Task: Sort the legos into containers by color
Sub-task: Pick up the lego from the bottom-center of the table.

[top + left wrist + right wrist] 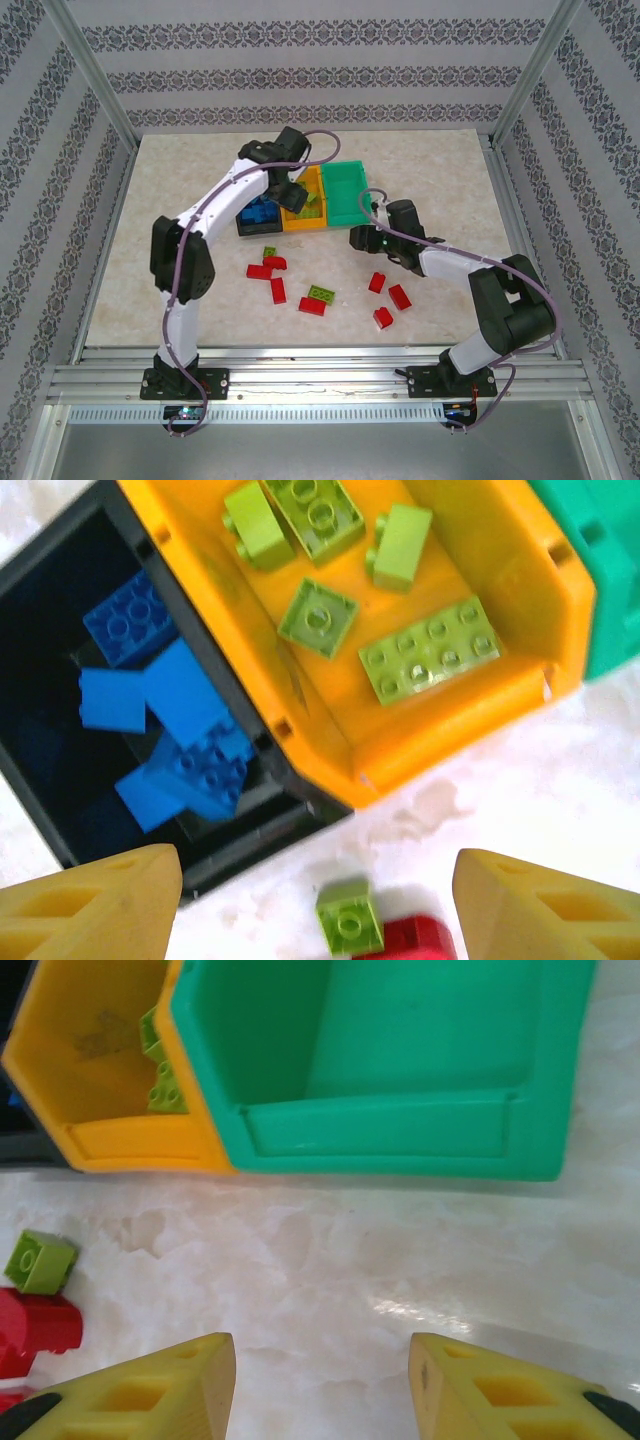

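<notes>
Left wrist view looks straight down past the left gripper (pixel 318 885). Its fingers are spread wide with nothing between them, and it hangs over the near corner where the black bin (pixel 45 740) meets the orange bin (pixel 450 730). Blue bricks (pixel 190 770) lie in the black one and lime bricks (pixel 428 660) in the orange one.

A loose lime brick (pixel 350 915) sits on the table just short of those bins, right beside a red piece (pixel 415 942). It lies between the two fingertips but back toward the arm's base, so I'd say this arm has to draw back a little and drop. The brick looks about square, so there is no long side to line the fingers up with. The red neighbour crowds its right side.

The right gripper (pixel 320 1345) is also parted and empty. It hovers over bare table in front of the green bin (pixel 400 1130), which holds no bricks that I can see. From above, three red bricks (pixel 400 297) lie behind it toward its own base, well apart from the left arm. Those look like the right arm's to fetch, and the lime one is closer to the left.
</notes>
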